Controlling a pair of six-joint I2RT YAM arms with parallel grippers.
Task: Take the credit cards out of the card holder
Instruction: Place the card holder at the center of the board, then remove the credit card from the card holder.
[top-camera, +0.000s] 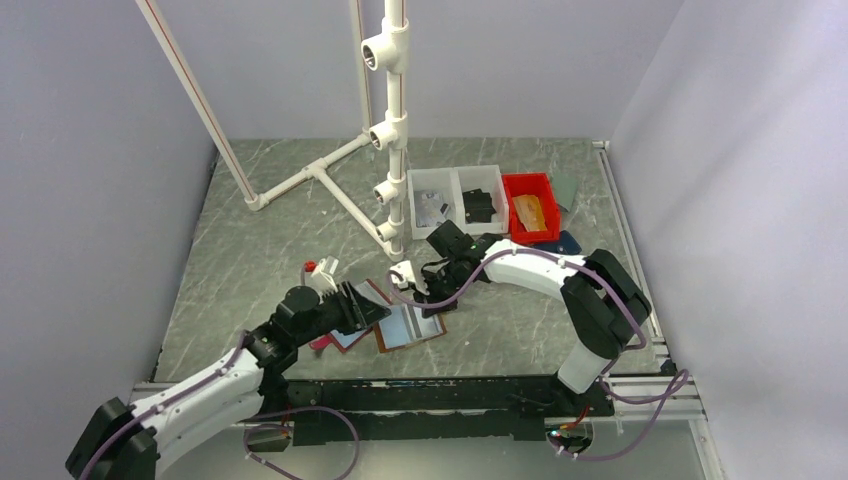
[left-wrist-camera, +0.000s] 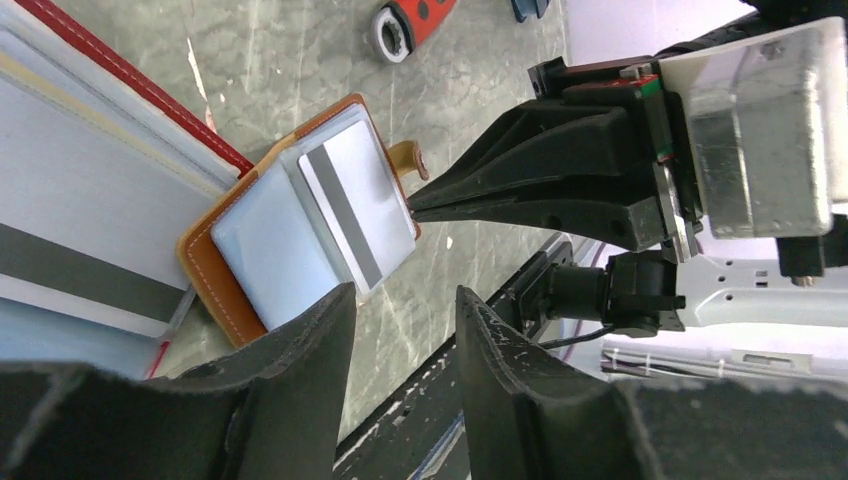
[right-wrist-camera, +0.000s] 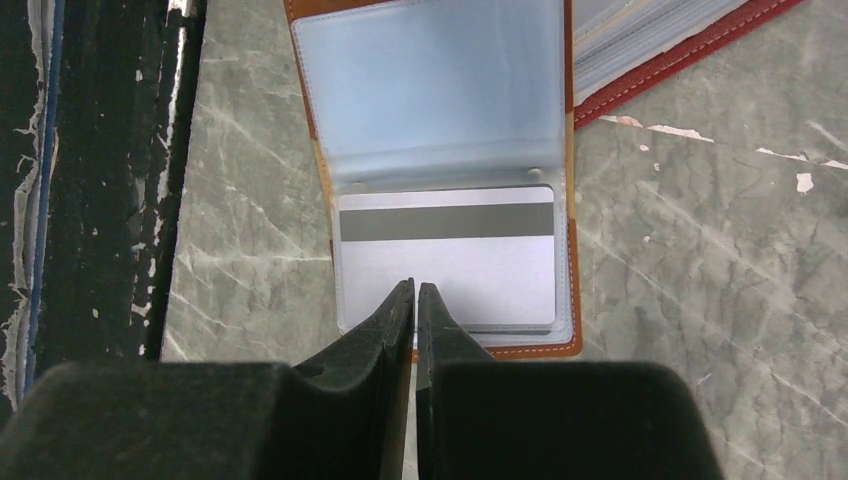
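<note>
The card holder (right-wrist-camera: 430, 90) lies open and flat on the grey marbled table (right-wrist-camera: 700, 300). It fills the upper middle of the right wrist view, with brown stitched leather bordering its clear plastic sleeves. You see one sleeve page turned up toward the top of the frame. Below it a pale card (right-wrist-camera: 450, 270), with a dark magnetic stripe across its upper part, sits in the lower sleeve.

Your right gripper (right-wrist-camera: 415, 292) enters from the bottom centre with its fingers pressed nearly together, leaving only a thin slit. Its tips sit over the card's lower edge, but you cannot tell from these views whether the card's edge is pinched in that slit. In the left wrist view the same pointed tip meets the right edge of the card stack, beside the holder's small strap tab (left-wrist-camera: 408, 157).

Your left gripper (left-wrist-camera: 405, 335) sits at the bottom of that view, its fingers spread with nothing between them, just short of the holder's near corner. At the upper left a larger red-edged card book (left-wrist-camera: 90, 150) lies open, right against the holder's left side. A red and white tool (left-wrist-camera: 410, 18) rests at the top edge.

In the overhead view a white pipe frame (top-camera: 395, 120) stands behind the holder. Two white bins (top-camera: 455, 195) and a red bin (top-camera: 530, 205) sit to the right of it.
</note>
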